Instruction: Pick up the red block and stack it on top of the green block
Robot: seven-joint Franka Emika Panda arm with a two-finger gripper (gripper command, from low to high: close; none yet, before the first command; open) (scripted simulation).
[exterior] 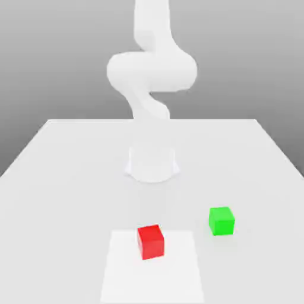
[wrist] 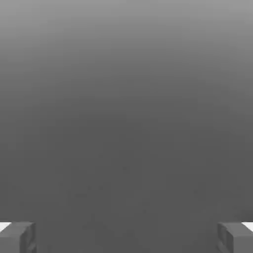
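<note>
Gaping wide, gripper (wrist: 126, 237) w/ nothing held

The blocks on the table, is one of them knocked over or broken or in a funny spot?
No, nothing stands out. The red block sits flat on a paler square patch of the table, and the green block sits flat nearby, apart from it. Both look whole.
</note>
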